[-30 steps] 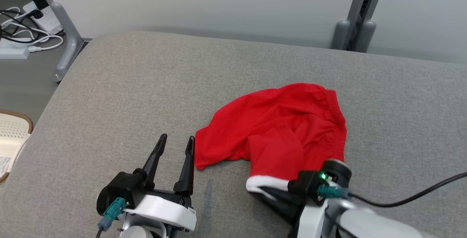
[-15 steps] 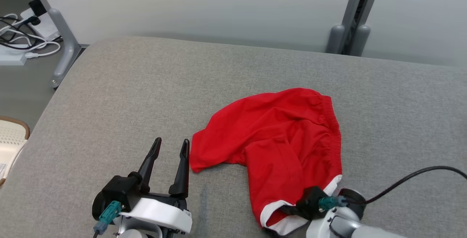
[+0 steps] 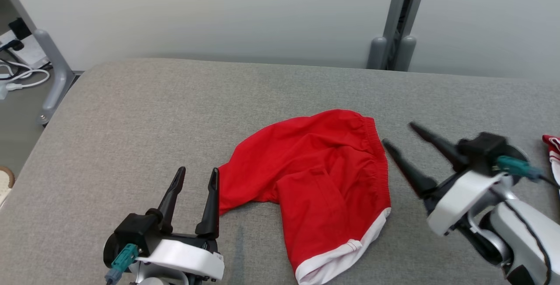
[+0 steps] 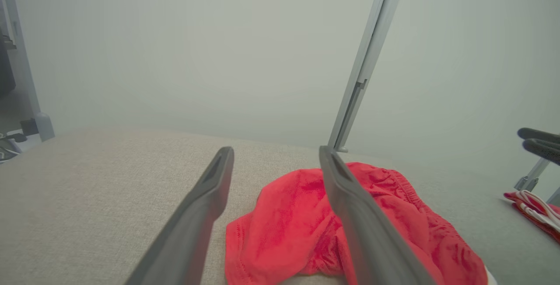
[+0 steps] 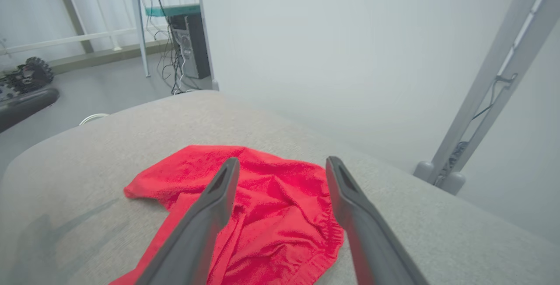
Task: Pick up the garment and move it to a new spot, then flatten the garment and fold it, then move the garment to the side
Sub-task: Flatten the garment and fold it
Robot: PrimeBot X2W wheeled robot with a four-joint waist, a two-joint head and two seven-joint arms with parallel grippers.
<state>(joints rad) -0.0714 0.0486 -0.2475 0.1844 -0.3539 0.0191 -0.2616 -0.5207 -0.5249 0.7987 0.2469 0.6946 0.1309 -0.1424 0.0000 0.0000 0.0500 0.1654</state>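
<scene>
While its left hand (image 3: pixel 197 170) and right hand (image 3: pixel 398 133) gape empty, one red garment (image 3: pixel 315 180) lies between.

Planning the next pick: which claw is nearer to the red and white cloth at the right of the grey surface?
Right. The right claw is left of the cloth, pointing away from it; the left claw lies beyond the red shorts.

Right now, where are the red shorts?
In the head view the shorts lie crumpled on the grey cushion, just right of centre, between the left fingers and the right fingers.
</scene>
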